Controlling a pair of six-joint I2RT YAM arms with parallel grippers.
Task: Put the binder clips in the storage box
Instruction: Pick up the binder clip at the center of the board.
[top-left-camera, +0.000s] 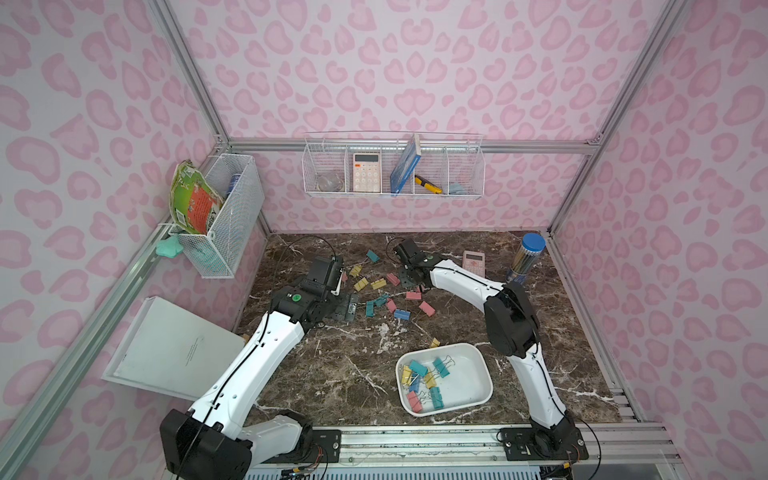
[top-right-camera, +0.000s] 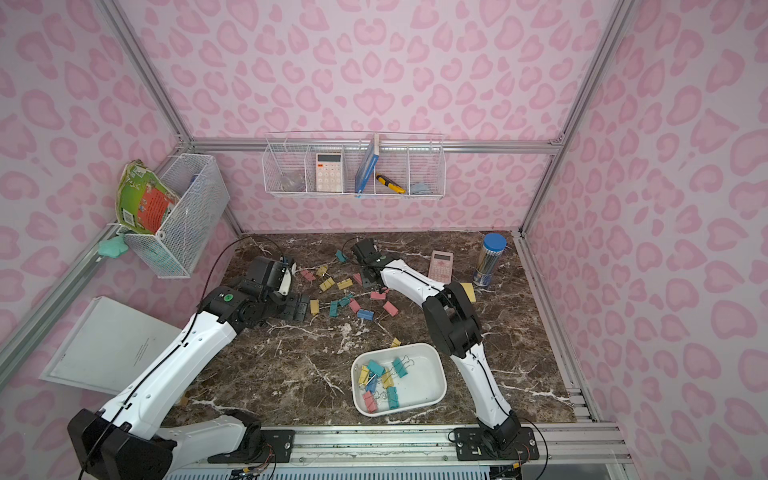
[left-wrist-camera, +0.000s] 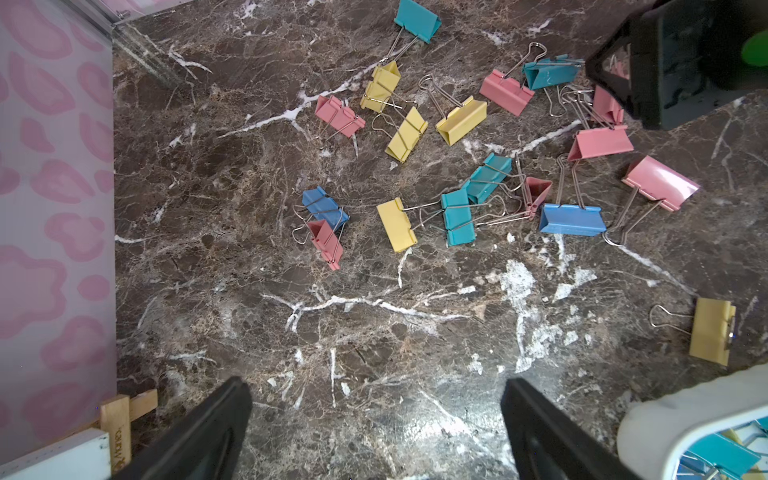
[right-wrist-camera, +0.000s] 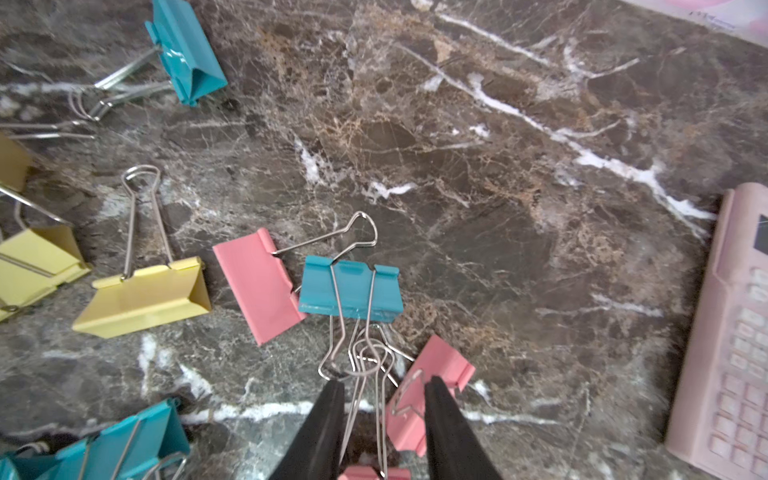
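Note:
Several pastel binder clips lie scattered on the dark marble at mid-table, and several more clips lie inside the white storage box near the front. My right gripper is low over the far end of the pile. Its jaws stand partly open around the wire handles of a teal clip and of a pink clip, without pinching them. Another pink clip lies against one finger. My left gripper is wide open over bare marble, left of the pile, holding nothing.
A pink calculator and a blue-capped pencil tube stand at the back right. One yellow clip lies just behind the box. A flat white board leans at the left. Wire baskets hang on the walls.

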